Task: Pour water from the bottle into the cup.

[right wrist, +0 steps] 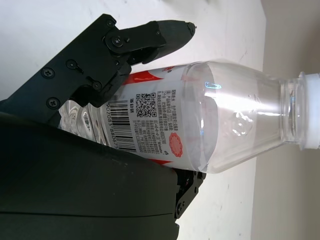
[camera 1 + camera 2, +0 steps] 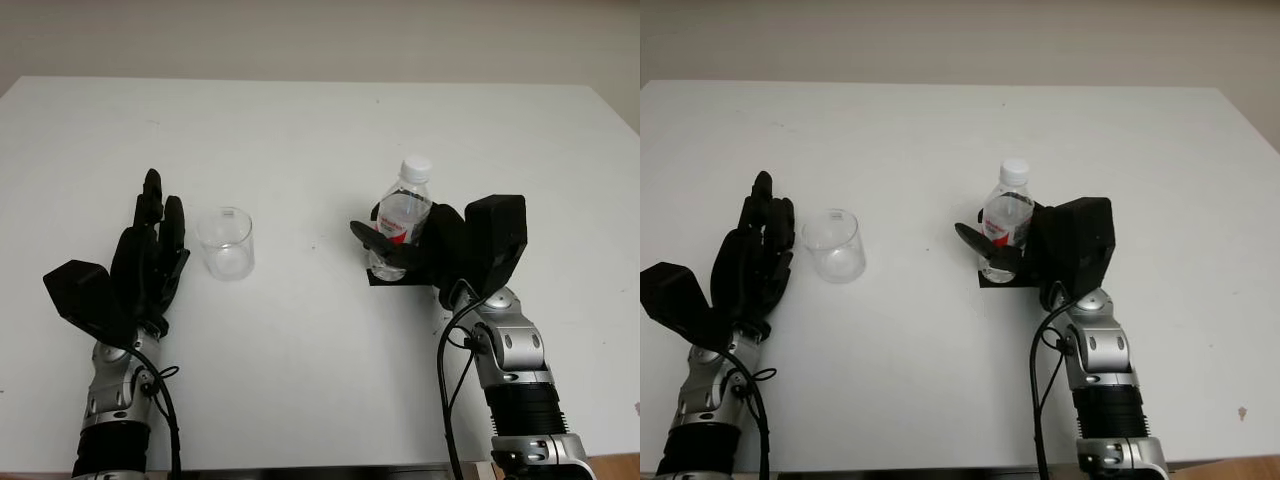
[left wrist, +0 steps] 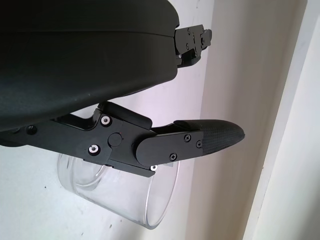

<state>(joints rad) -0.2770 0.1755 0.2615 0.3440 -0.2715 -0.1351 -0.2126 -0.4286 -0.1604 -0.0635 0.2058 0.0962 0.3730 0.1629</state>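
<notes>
From the head view, the bottle (image 2: 404, 213) is clear plastic with a white cap and a red-white label; it stands upright on the white table (image 2: 320, 130), right of centre. The right hand (image 2: 400, 245) has its fingers wrapped around it. The clear cup (image 2: 226, 242) stands to the left, just beside the open left hand (image 2: 150, 255). A pale wall is behind the table.

The left wrist view shows one finger (image 3: 200, 142) above the cup.

In the right wrist view, the label carries a barcode.

Bare test-bench setting, plain white table (image 2: 300, 130), blank pale wall (image 2: 320, 35) behind, no furnishings
</notes>
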